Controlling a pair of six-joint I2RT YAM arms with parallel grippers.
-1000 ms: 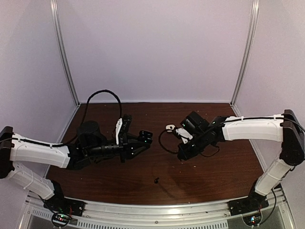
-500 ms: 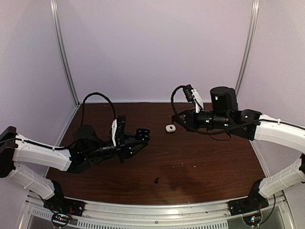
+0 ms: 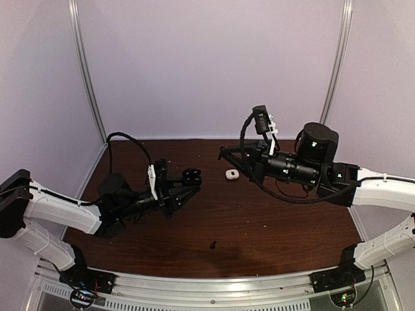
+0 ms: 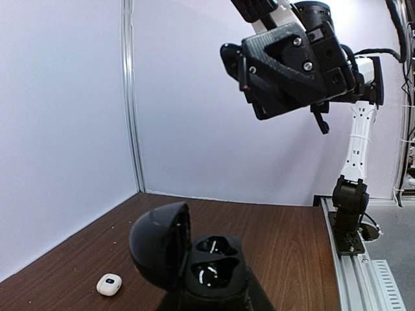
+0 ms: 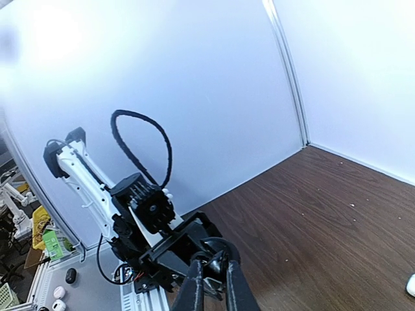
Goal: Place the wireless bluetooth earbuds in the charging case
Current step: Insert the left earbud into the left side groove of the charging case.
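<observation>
My left gripper (image 3: pixel 186 183) is shut on a black charging case (image 3: pixel 192 174) and holds it above the table. Its lid (image 4: pixel 159 245) stands open and two wells (image 4: pixel 214 260) show, with only small white glints inside. My right gripper (image 3: pixel 223 151) hangs higher, to the right of the case, pointing toward it. Its fingers (image 5: pixel 196 285) are shut on a small glossy black earbud (image 5: pixel 216 264) at the tips. Another tiny black earbud (image 3: pixel 213 245) lies on the table near the front. The white earbuds are out of view.
A small white case (image 3: pixel 230 173) lies shut on the brown table (image 3: pixel 279 227) between the arms; it also shows low left as the white case (image 4: pixel 109 284). Pale walls with metal corner posts (image 3: pixel 87 78) enclose the back and sides. The right arm's cable (image 3: pixel 245 129) loops above its wrist.
My right arm has risen from low over the table's middle and swung back, its gripper now pointing left at the case. My left arm has drawn the case slightly left and up.
</observation>
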